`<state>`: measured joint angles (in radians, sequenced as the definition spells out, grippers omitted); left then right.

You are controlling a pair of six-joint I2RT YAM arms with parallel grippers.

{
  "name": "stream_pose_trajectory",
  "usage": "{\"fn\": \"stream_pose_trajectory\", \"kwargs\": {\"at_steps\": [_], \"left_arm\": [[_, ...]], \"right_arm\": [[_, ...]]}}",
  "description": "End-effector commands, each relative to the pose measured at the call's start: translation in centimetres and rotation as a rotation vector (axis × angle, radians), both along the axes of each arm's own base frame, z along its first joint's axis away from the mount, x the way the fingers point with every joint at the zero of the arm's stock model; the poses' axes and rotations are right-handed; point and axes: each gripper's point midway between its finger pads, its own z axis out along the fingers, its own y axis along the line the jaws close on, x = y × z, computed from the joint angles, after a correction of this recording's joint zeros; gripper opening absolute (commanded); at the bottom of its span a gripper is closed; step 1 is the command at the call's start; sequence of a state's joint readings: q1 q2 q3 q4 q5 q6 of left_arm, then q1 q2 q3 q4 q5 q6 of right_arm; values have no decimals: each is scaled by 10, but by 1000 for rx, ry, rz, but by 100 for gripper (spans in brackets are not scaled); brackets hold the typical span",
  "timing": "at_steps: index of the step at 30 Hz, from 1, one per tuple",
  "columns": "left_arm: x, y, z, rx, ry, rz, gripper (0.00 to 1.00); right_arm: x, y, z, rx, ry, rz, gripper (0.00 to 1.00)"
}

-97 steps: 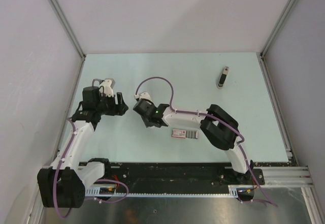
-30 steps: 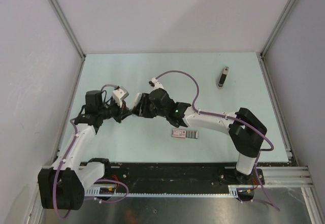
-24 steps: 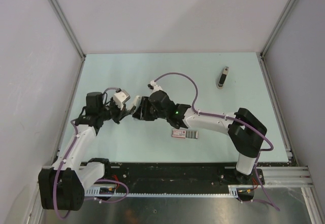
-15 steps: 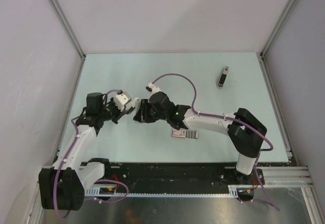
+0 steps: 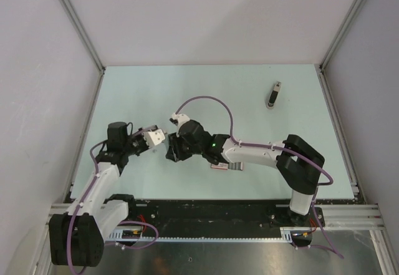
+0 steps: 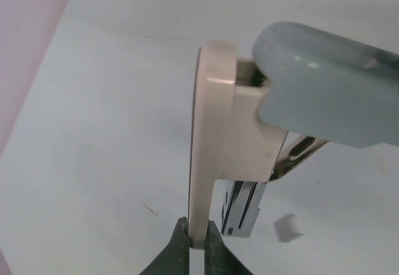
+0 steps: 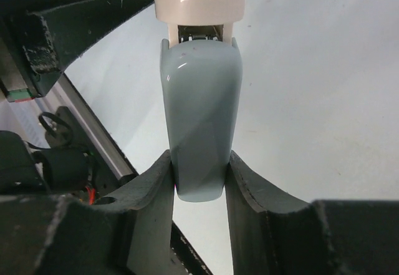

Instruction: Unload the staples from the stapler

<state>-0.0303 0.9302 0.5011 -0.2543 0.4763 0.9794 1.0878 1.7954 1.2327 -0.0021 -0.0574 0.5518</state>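
Both arms held the stapler (image 5: 154, 137) up, left of centre over the table (image 5: 206, 88). The left gripper (image 6: 196, 245) pinched its cream base (image 6: 212, 131); the right gripper (image 7: 199, 184) clamped the blue lid (image 7: 201, 100) (metal magazine (image 6: 240, 209) exposed). Open room lay toward 12, the near edge at 6.

Box (image 5: 232, 167): part hidden under R arm (image 5: 249, 153). Dark object at upper right (image 5: 274, 94): too small for detail. L fingers (image 6: 177, 253): cut off, btm edge.

**Nothing legible in any view**

I can read no word, number or brand anywhere. The flat pink-and-grey box (image 5: 232, 168) at lower centre of the top view and the small dark object (image 5: 274, 94) at upper right are too small to tell. The pale blue-and-cream wedge (image 7: 201, 100) filling both wrist views shows plain faces.
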Motion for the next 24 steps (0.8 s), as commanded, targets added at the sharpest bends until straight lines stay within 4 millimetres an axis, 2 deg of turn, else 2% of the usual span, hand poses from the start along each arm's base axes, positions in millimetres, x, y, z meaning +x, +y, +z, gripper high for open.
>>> {"fn": "stream_pose_trajectory", "kwargs": {"at_steps": [1, 5, 9, 11, 14, 16, 20, 24], "left_arm": [[18, 29, 10, 221, -172, 11, 0], [12, 23, 7, 214, -177, 5, 0], [3, 5, 6, 119, -140, 11, 3], [-4, -7, 7, 26, -63, 18, 17], [-21, -30, 10, -139, 109, 10, 52], [-32, -45, 18, -239, 198, -6, 67], [-34, -61, 49, -383, 254, 10, 82], [-15, -58, 86, -511, 282, 115, 91]], "right_arm": [[-15, -10, -33, -128, -33, 69, 0], [-10, -4, -27, -86, -33, 49, 0], [6, 5, -9, 11, -26, -1, 0], [15, 6, 1, 54, -12, -35, 0], [31, 6, 14, 114, -2, -82, 0], [40, 5, 22, 144, -2, -106, 0], [50, 2, 19, 107, -1, -129, 0], [51, -14, -19, -68, 59, -145, 0]]}}
